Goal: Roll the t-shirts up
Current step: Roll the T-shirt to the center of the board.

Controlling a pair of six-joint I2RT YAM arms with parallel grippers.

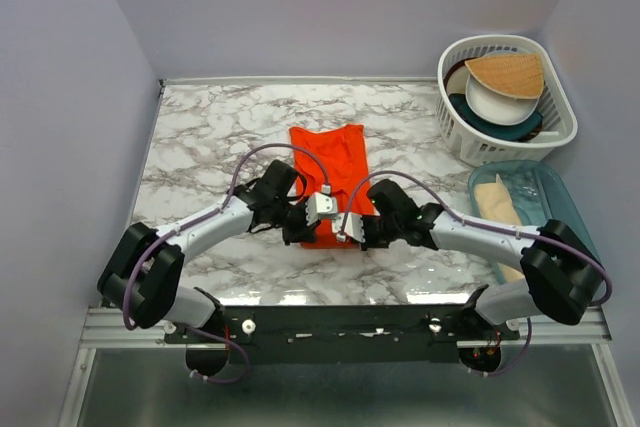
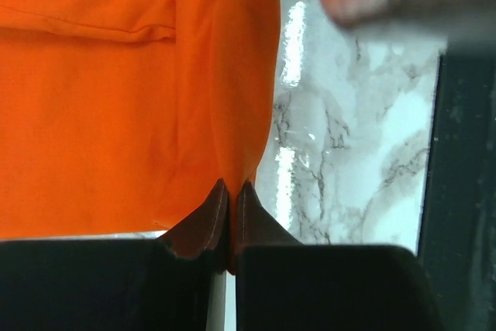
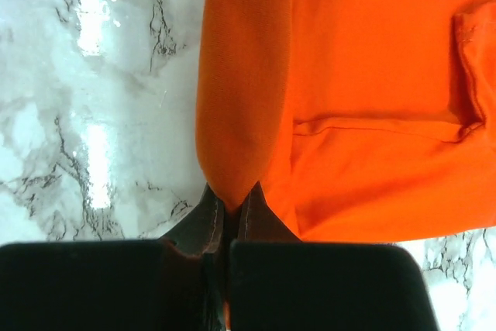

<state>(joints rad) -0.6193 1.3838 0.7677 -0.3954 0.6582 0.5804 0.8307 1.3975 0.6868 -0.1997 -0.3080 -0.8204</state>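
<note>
An orange-red t-shirt [image 1: 333,169] lies folded into a narrow strip in the middle of the marble table, its near end under both grippers. My left gripper [image 1: 306,219] is shut on the near edge of the t-shirt [image 2: 139,114], with a fold of fabric pinched between the fingertips [image 2: 213,211]. My right gripper [image 1: 357,230] is shut on the same near edge, and a rounded roll of the t-shirt [image 3: 364,98] rises out of its fingertips [image 3: 256,211]. The two grippers sit side by side, nearly touching.
A white laundry basket [image 1: 505,144] at the back right holds plates and a tan fan-shaped piece [image 1: 507,72]. A clear teal bin [image 1: 540,187] with beige cloth stands at the right edge. Bare marble [image 1: 215,127] lies left of the shirt.
</note>
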